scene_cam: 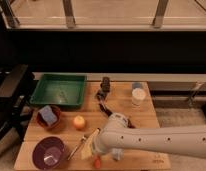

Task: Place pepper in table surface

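Observation:
The pepper shows only as a small red-orange tip at the front edge of the wooden table surface; the rest of it is hidden under the arm. My gripper is at the end of the white arm, which reaches in from the right. It is low over the table's front middle, right at the pepper and next to the pale yellow strips. I cannot tell whether it holds the pepper.
A green tray stands at the back left. A brown bowl with a blue sponge, an orange fruit, a purple bowl and a utensil are at the left. A dark object and a white cup are at the back.

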`<state>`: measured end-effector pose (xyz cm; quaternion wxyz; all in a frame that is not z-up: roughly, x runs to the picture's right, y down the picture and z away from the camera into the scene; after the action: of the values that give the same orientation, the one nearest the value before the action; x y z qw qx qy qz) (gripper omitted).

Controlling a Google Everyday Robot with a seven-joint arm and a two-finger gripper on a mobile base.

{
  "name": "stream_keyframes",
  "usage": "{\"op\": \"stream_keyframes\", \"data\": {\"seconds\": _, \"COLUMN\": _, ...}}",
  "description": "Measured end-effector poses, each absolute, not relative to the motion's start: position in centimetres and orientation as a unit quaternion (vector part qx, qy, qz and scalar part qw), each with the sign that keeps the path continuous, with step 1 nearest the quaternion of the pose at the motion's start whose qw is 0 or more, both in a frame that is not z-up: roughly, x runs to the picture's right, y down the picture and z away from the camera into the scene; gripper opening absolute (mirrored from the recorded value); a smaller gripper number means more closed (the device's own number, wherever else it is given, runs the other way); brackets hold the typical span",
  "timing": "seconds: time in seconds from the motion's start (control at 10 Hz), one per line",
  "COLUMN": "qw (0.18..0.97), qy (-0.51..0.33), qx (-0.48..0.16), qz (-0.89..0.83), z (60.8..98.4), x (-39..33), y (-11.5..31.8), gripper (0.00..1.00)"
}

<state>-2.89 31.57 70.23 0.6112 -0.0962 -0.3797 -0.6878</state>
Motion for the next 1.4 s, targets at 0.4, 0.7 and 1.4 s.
{"op": "stream_keyframes", "data": {"seconds": 0.4, "qw": 0.611, "qy": -0.416, "qx": -0.111, "qz": -0.665, "z": 73.0, "x": -4.0, "y": 33.4, "gripper": 0.72}}
{"op": "stream_keyframes", "data": {"seconds": 0.7, "qw": 0.609, "qy": -0.417, "qx": -0.115, "qz": -0.665, "z": 73.0, "x": -3.6, "y": 33.4, "gripper": 0.58}}
{"op": "stream_keyframes", "data": {"seconds": 1.4, "qw": 0.613, "qy": -0.431, "qx": -0.119, "qz": -0.652, "z": 73.5, "x": -3.4, "y": 33.9, "gripper": 0.0}}
